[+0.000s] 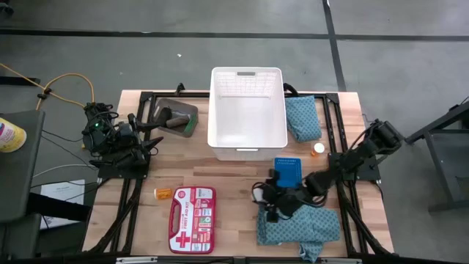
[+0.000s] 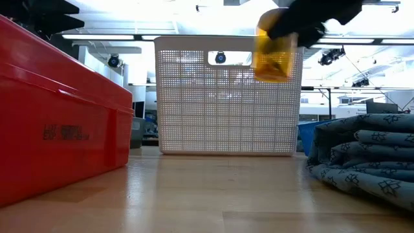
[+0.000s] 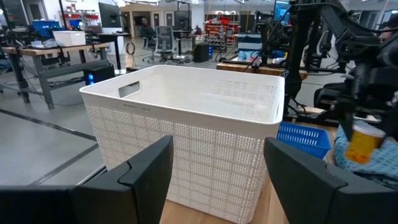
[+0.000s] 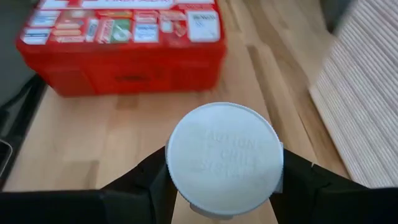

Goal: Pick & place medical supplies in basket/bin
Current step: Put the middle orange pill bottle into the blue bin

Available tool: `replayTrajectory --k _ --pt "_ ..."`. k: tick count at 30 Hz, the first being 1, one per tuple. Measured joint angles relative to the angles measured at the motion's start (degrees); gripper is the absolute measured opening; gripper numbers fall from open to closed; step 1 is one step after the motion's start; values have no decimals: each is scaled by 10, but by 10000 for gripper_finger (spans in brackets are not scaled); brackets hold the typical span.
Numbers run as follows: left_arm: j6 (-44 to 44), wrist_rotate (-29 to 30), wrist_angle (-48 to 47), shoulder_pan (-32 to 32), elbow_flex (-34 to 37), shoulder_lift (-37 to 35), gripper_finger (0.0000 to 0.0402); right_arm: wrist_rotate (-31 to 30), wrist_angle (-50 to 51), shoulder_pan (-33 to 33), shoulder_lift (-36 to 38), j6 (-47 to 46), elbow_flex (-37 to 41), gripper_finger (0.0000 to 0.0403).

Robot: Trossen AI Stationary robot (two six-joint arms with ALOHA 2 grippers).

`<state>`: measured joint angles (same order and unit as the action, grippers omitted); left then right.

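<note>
White latticed basket [image 1: 248,117], orange bottle [image 2: 274,55]

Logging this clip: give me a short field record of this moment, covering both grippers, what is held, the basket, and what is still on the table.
right gripper: shut on an orange bottle with a white cap, lifted above the table
left gripper: open, holds nothing, faces the white basket
basket contents: nothing visible inside
on table: two teal cloths, red first aid kit, blue tray, dark bin, second orange bottle
</note>
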<state>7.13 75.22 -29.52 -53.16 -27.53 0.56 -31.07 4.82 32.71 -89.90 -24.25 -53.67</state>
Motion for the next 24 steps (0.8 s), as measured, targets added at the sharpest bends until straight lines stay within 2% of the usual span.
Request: replayTrajectory --k 9,18,24 --pt "2 0 0 0 0 0 242 -89 39 52 94 -102 111 194" --pt "1 -1 0 0 0 0 242 -139 189 91 161 -211 126 194" --pt "1 -1 0 0 0 0 242 -140 237 97 160 -266 126 194"
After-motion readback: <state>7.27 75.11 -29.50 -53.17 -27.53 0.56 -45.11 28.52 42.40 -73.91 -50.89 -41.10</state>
